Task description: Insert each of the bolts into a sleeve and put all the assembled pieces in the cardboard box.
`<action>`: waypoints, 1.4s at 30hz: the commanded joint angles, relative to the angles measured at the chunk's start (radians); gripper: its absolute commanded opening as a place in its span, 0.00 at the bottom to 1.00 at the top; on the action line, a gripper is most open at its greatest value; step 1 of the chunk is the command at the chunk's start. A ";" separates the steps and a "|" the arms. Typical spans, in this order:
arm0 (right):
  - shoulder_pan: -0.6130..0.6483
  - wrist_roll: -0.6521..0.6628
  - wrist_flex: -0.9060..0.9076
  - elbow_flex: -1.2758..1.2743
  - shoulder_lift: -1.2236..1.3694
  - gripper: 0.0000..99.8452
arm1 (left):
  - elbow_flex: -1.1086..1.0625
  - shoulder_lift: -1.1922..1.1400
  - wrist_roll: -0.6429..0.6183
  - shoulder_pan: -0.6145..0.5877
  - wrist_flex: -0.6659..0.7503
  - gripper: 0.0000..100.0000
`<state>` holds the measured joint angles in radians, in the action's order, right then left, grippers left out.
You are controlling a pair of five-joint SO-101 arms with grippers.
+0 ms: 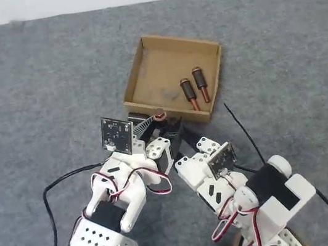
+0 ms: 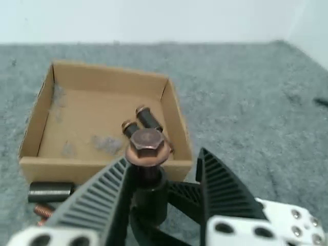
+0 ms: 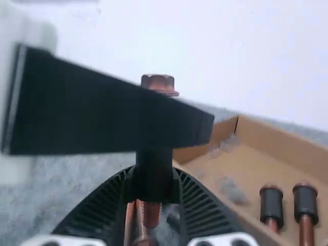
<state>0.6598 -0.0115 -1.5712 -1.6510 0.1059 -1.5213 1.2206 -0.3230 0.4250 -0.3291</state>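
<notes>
Bright, even light throughout, with faint, soft shadows on the carpet (image 1: 33,87).

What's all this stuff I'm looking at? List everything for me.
Cardboard box: one, brown, on the carpet.
Assembled pieces: two, copper bolts in black sleeves, lying inside the box.
Held bolt: one, copper, upright in the held sleeve.
Held sleeve: one, black, gripped by the right claw.
Loose sleeve: one, black, outside the box's near wall.
Loose bolts: two, copper, beside the loose sleeve.
Carpet: one, grey, under everything.
Left claw: one, black, open around the held bolt.
Right claw: one, black, shut on the held sleeve.
</notes>
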 commanded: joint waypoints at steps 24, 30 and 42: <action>-0.016 0.048 -0.018 -0.018 -0.016 0.01 | 0.015 -0.012 -0.014 -0.077 -0.017 0.18; -0.015 0.048 -0.010 -0.014 -0.012 0.01 | 0.067 -0.012 -0.043 -0.077 -0.018 0.18; -0.016 0.048 -0.007 -0.005 -0.010 0.01 | 0.254 0.103 -0.038 -0.032 -0.302 0.18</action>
<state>0.6567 0.0161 -1.5696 -1.6510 0.1043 -1.3740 1.2144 -0.3537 0.3728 -0.5040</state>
